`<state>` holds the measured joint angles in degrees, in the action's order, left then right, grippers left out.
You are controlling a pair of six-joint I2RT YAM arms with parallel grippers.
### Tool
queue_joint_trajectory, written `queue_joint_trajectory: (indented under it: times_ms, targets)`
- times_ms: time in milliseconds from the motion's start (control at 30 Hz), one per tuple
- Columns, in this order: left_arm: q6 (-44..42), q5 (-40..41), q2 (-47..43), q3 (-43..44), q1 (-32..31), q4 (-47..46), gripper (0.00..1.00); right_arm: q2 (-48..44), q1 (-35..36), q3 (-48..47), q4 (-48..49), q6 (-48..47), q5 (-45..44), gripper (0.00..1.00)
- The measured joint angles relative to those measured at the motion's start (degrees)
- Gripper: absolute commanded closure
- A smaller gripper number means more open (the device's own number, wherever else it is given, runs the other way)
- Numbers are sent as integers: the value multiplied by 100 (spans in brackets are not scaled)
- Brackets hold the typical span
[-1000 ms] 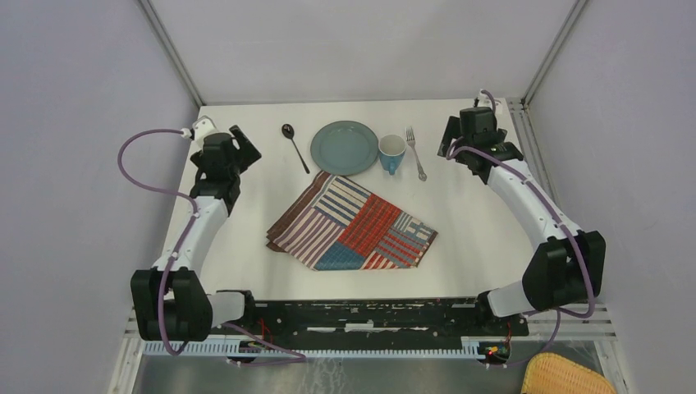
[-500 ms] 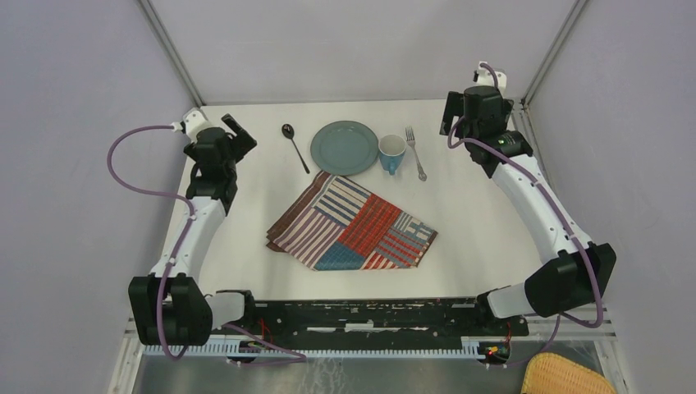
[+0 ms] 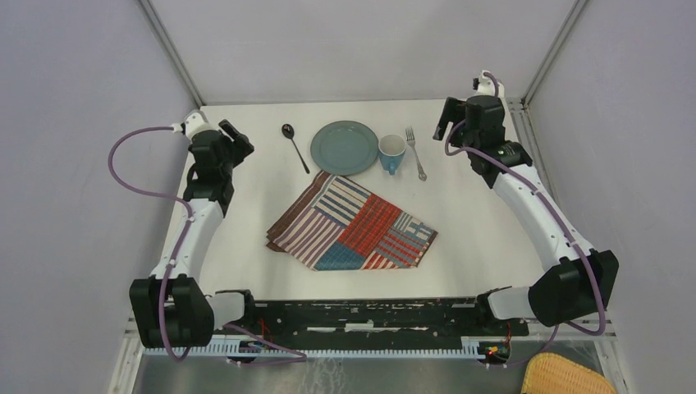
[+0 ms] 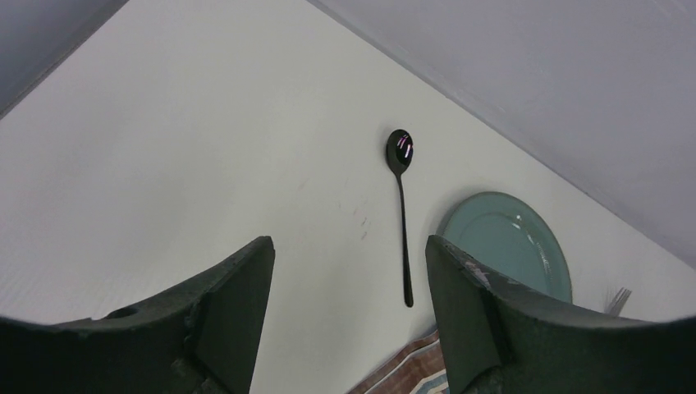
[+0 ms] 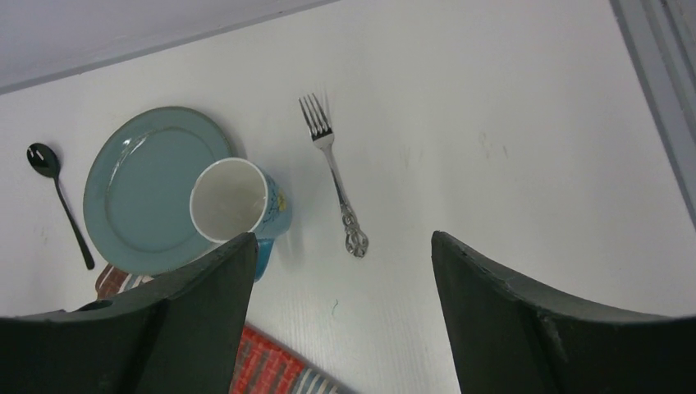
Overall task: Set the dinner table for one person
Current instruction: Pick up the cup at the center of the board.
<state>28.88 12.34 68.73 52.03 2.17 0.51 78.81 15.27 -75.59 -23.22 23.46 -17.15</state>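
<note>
We are logging the left gripper (image 4: 349,246) as spread wide with nothing between its fingers. It is hanging over bare tabletop and facing the black spoon (image 4: 403,222), which is lying ahead of it with the bowl at the far end. The right gripper (image 5: 343,242) is likewise spread and empty, hovering over the far right of the dinner table (image 3: 476,213). The silver fork (image 5: 335,176) is lying just ahead of it, tines pointing away.

Going outward, the blue mug (image 5: 238,201) is standing upright between the fork and the teal plate (image 5: 139,189), right against the plate's edge. The spoon is lying on the plate's other side, so all four are lining the far edge. The striped placemat (image 3: 353,226) is lying mid-table, skewed and partly folded. Its far corner is reaching the plate's near rim, and we cannot tell whether it is tucked under.

We are judging the setting as barely begun, with nothing on the mat. Squaring and flattening the mat first is looking wise.

- **Mat:** pull gently, since it could drag the plate along.
- **Cutlery:** descend straight, straddle the handle crosswise at mid-length, and close with the fingertips grazing the smooth top.
- **Fork:** keep the wrist clear of the mug so it is not tipping.
</note>
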Motion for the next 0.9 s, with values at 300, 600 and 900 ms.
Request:
queue_joint_trajectory:
  times_ms: [300,600,900]
  targets:
    - [35,-44,-605,-229,-4,828,56,-361,39,925,122,271,612,60]
    - [149,-129,-931,-496,-35,1058,42,-358,745,1172,-184,719,640,58]
    - [181,-295,-216,-494,-103,1193,50,586,1196,-205,-798,315,367,55]
